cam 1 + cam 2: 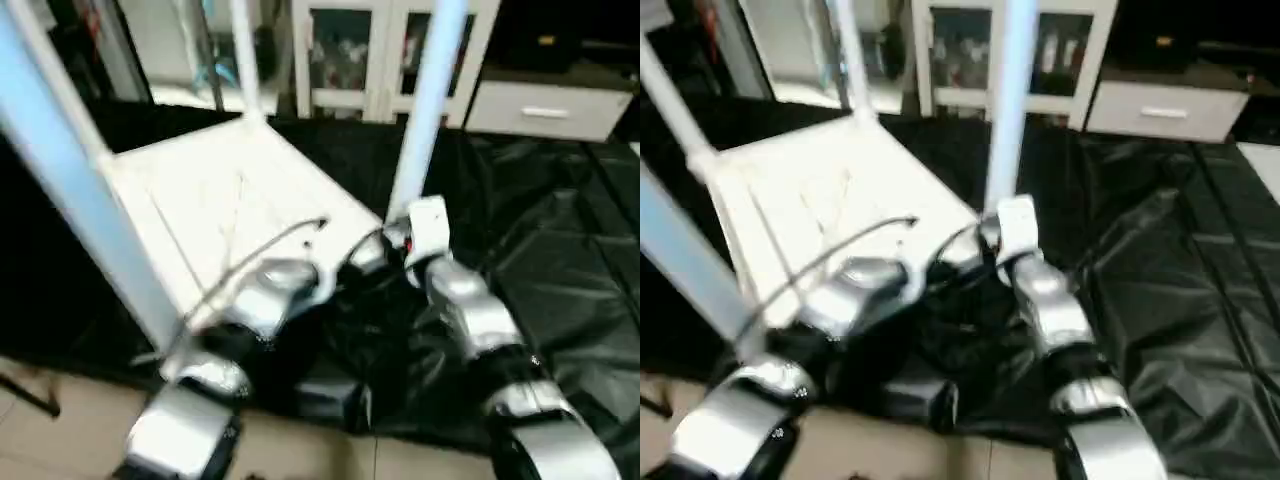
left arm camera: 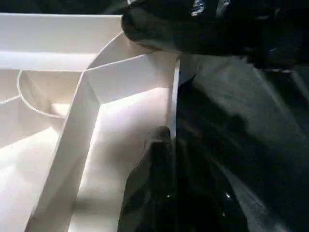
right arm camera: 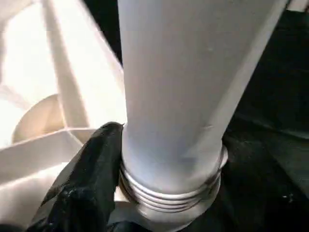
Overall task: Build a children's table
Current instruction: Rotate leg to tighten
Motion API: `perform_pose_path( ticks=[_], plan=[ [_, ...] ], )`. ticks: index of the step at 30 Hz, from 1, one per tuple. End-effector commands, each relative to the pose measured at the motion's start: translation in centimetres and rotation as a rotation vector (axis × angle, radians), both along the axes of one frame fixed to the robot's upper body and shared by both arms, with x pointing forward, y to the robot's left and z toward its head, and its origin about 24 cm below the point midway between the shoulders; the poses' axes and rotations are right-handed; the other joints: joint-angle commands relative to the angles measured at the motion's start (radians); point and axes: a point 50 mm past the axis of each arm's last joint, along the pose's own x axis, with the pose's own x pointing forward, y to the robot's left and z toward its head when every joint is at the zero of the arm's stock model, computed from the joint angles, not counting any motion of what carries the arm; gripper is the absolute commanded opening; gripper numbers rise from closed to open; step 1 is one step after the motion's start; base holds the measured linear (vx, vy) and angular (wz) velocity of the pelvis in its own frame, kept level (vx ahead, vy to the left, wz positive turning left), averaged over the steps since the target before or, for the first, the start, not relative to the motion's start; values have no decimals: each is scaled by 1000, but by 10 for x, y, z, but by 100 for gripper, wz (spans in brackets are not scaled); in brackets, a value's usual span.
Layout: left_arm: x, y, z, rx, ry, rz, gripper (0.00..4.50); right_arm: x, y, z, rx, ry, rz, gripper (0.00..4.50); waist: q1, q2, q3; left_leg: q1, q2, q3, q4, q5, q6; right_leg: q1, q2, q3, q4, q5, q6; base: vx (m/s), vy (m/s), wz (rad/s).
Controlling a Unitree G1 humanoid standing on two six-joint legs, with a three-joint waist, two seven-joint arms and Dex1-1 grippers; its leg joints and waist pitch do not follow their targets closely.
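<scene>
Black sheet point(image 1: 560, 250) underneath — leg point(image 3: 183, 96) within right hand point(image 3: 145, 203), threads exposed

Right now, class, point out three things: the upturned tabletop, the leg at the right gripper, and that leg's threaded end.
tabletop point(image 1: 215, 190), left eye view: on its ribbed underside.
leg point(image 1: 428, 100), left eye view: midway up the upright tube.
threaded end point(image 3: 169, 195), right wrist view: on the ridged rings at the leg's base.
</scene>
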Motion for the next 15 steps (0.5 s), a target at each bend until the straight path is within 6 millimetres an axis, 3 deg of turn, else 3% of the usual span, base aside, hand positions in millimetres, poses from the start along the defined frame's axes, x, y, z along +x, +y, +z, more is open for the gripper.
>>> perform_pose_path(
  ticks=[1,3,5,6,7,9,10,11,12,14,15],
  plan=[
    [12,7,12,-26,-82,107,0,-13,3,-30,-47,132,-18,272,2,-18,-56,18,43,-20,-75,-85,65,35,-54,29,-68,90,-247,0,0,0],
    [12,6,12,-26,-78,91,0,-10,10,-23,-3,90,-1,272,5,-12,-54,19,46,-21,-77,-106,66,35,-56,28,-70,74,-244,0,0,0],
    [10,7,9,-19,-65,74,0,-8,15,-16,28,38,55,272,5,-13,-53,19,48,-22,-81,-137,55,37,-56,27,-73,43,-239,0,0,0],
    [10,8,7,-14,-62,71,0,-8,18,-14,39,23,81,272,6,-1,-53,20,48,-23,-82,-143,51,35,-56,27,-72,40,-239,0,0,0],
    [9,11,5,-11,-55,68,0,-9,16,-10,42,-5,101,307,4,-9,-53,20,49,-22,-82,-150,48,36,-54,27,-75,45,-239,0,0,0],
    [8,13,2,-9,-43,55,0,-11,12,-6,35,-30,109,328,7,-4,-53,21,49,-23,-82,-143,50,37,-54,27,-73,59,-239,0,0,0],
    [7,14,1,-7,-37,47,0,-11,10,-4,31,-39,107,344,10,-7,-53,20,49,-22,-81,-129,58,39,-54,28,-72,76,-235,0,0,0],
    [6,16,1,-8,-33,36,0,-12,7,-2,29,-50,117,347,14,3,-56,19,47,-23,-79,-115,66,38,-56,27,-70,93,-235,0,0,0],
    [5,18,-1,-11,-24,20,0,-13,4,0,29,-56,128,358,12,-3,-53,14,47,-23,-80,-113,70,41,-55,27,-72,96,-230,0,0,0],
    [1,23,-4,-13,-1,-25,0,-15,-4,5,52,-62,161,377,8,-4,-55,12,47,-24,-79,-100,79,43,-55,26,-69,116,-229,0,0,0],
    [-1,25,-4,-16,5,-53,0,-17,-8,8,69,-61,194,384,5,-12,-54,12,47,-22,-79,-107,87,43,-56,26,-72,108,-240,0,0,0]
  ],
)
